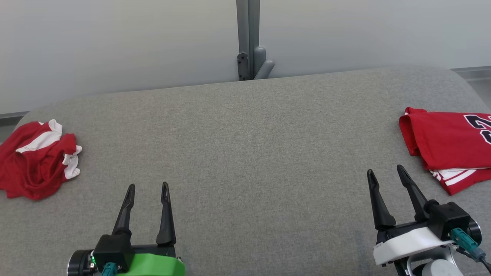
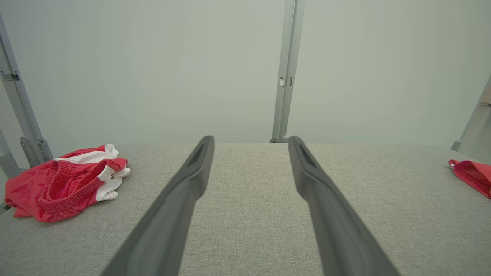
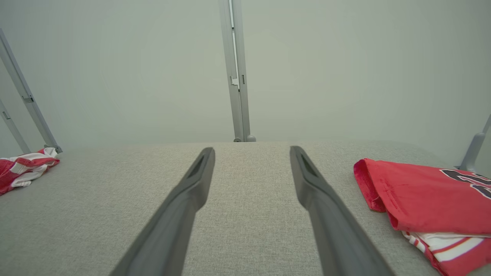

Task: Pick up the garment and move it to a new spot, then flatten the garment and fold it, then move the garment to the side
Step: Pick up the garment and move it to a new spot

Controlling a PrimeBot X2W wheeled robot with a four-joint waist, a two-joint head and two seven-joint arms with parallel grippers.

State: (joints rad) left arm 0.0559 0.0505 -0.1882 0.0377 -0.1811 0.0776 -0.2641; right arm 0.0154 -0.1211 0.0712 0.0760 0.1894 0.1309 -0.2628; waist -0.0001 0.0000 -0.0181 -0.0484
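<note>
Hovering over the grey padded table, the left gripper has its fingers spread wide with nothing between them; the right gripper is likewise wide apart and empty. A crumpled red-and-white garment lies at the table's left edge, well apart from the left gripper. A folded red jersey with dark numerals lies at the right edge, near the right gripper but not touching it. A grey post stands behind the far edge.

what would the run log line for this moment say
left gripper: open, empty | right gripper: open, empty | crumpled garment: left end of table, untouched | folded jersey: right end
</note>
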